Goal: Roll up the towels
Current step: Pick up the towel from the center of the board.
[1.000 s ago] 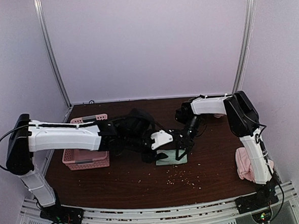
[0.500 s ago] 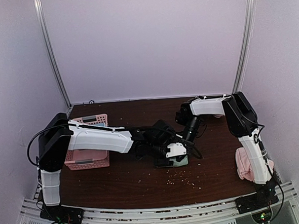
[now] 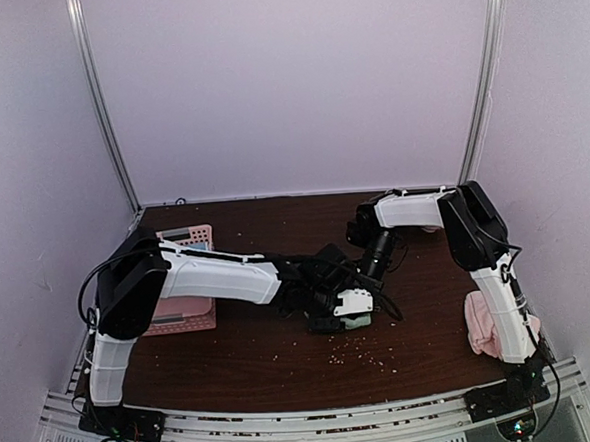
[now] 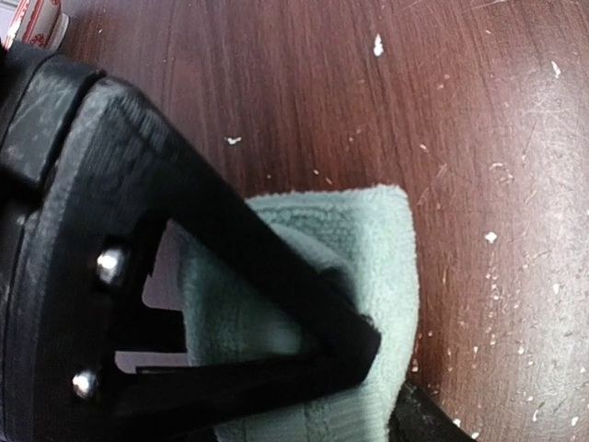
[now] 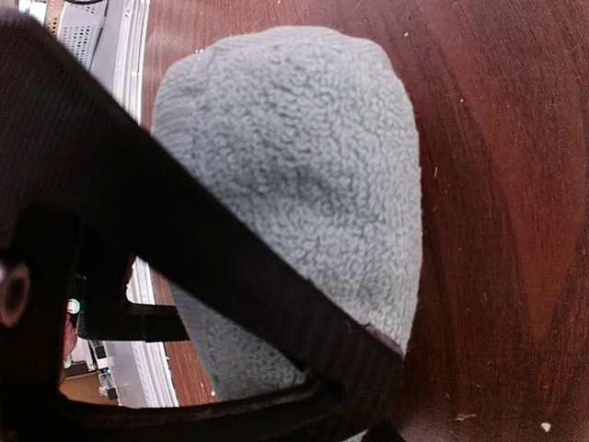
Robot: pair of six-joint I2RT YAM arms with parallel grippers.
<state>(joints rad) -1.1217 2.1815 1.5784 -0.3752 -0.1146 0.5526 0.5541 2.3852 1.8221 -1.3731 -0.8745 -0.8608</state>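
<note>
The mint green towel point(image 3: 361, 322) lies bunched into a small roll at the middle of the table. It also shows in the left wrist view point(image 4: 373, 239) and the right wrist view point(image 5: 294, 147). My left gripper point(image 3: 349, 310) reaches in from the left, and its jaws point(image 4: 368, 343) are still partly open over the towel's folded layers. My right gripper point(image 3: 373, 279) comes down from the far side, with its jaws point(image 5: 385, 368) shut at the towel's edge. The pink towel point(image 3: 481, 327) lies crumpled at the right, beside the right arm's base, and nothing touches it.
A pink basket point(image 3: 183, 235) stands at the left, partly behind the left arm. Pale crumbs point(image 3: 358, 355) are scattered on the brown table in front of the towel. A red and white patterned thing point(image 4: 32, 23) shows in the left wrist view's top corner.
My left arm has swung further right and its gripper has moved onto the mint towel. The towel was flatter and wider; it is now bunched smaller. The right gripper has hardly moved.
</note>
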